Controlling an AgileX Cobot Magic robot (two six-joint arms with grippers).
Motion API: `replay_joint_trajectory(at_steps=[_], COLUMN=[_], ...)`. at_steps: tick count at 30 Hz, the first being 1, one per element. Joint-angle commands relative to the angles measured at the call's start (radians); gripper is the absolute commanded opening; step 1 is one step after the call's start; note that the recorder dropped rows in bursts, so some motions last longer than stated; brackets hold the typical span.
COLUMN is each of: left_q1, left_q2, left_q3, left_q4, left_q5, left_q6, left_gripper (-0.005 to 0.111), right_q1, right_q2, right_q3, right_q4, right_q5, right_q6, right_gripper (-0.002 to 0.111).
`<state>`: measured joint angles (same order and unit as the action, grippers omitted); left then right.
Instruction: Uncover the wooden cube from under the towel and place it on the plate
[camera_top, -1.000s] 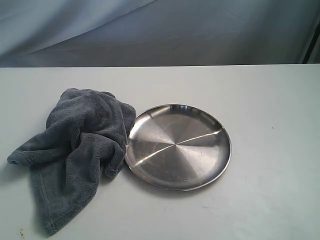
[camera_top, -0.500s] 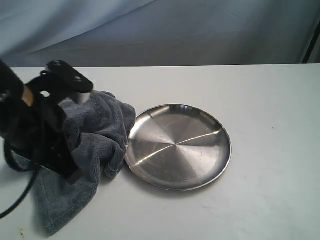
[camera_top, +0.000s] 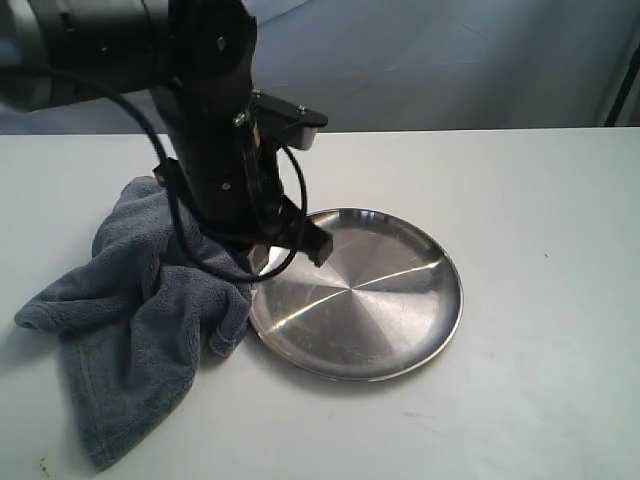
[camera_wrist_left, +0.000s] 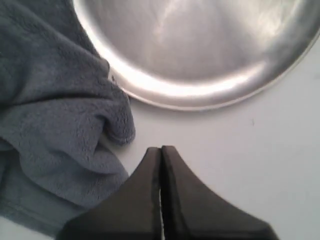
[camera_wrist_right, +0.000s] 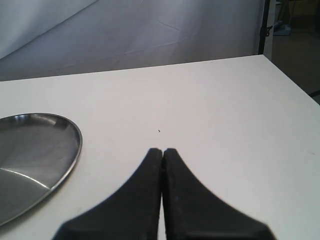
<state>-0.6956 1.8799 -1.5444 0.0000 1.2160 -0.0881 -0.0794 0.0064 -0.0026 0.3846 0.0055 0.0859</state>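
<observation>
Left arm: the black left arm (camera_top: 215, 150) fills the upper left of the exterior frame and reaches down to where towel and plate meet; a black cable loops beside it.
Left gripper: the left gripper (camera_wrist_left: 161, 150) is clenched, its two dark fingers pressed flat together with nothing between them. Only the left wrist view shows this; in the exterior view the arm's bulk does not let the jaws be read.
Left gripper position: in the wrist view, its tips hang over bare table, just beside the towel's folded edge and near the plate's rim, touching neither.
Right gripper: the right gripper (camera_wrist_right: 162, 151) is likewise clenched and empty, seen only in the right wrist view. It is above bare table, with the plate off to one side.
Towel: the towel (camera_top: 130, 310) lies bunched in the lower left of the exterior frame, one fold lapping against the plate's left rim. The left wrist view shows its plush pile and the curled corner next to the rim.
Plate: the plate (camera_top: 390, 310) sits in the centre of the exterior frame, shiny and bare. The right wrist view catches only its right part.
Wooden cube: the wooden cube shows in no view; where it lies cannot be told.
Table: the white table (camera_top: 540, 400) carries both things.
Backdrop: a blue-grey cloth backdrop (camera_top: 450, 60) hangs along the top of the exterior frame.
</observation>
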Motion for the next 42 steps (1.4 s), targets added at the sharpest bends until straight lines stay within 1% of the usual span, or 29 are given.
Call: replay_joint_trajectory(at_steps=[1,6,13,20,24,28,30,35,41,42], left_q1=[0.033,0.11,0.268,0.411,0.481,0.507,0.507,0.507,0.507,0.507], left_q2=[0.053,0.073,0.073,0.073,0.035,-0.022,-0.062,-0.158,-0.259,-0.293], left_q3=[-0.123,-0.206,-0.273,-0.275,-0.242,-0.185,-0.138,0.013,0.167,0.228], left_q4=[0.01,0.01,0.036,0.165,0.089,0.111,0.128,0.177,0.165,0.164], left_q5=[0.005,0.005,0.005,0.005,0.005,0.005,0.005,0.005,0.005,0.005], left_q6=[-0.102,-0.198,-0.198,-0.205,-0.2,-0.196,-0.191,-0.181,-0.183,-0.183], left_gripper=[0.0,0.0,0.0,0.0,0.0,0.0,0.0,0.0,0.0,0.0], right_q1=[0.0,0.0,0.0,0.0,0.0,0.0,0.0,0.0,0.0,0.0], right_q2=[-0.006,-0.006,-0.006,-0.006,-0.006,-0.006,-0.006,-0.006,-0.006,-0.006], right_q3=[0.003,0.003,0.003,0.003,0.003,0.003,0.003,0.003,0.003,0.003], right_q4=[0.005,0.005,0.005,0.005,0.005,0.005,0.005,0.005,0.005,0.005], right_q5=[0.012,0.012,0.012,0.012,0.012,0.012,0.012,0.012,0.012,0.012], right_q6=[0.004,0.004,0.004,0.004,0.004,0.004,0.004,0.004,0.004,0.004], right_gripper=[0.003,0.003,0.003,0.003,0.003,0.003,0.003,0.003,0.003,0.003])
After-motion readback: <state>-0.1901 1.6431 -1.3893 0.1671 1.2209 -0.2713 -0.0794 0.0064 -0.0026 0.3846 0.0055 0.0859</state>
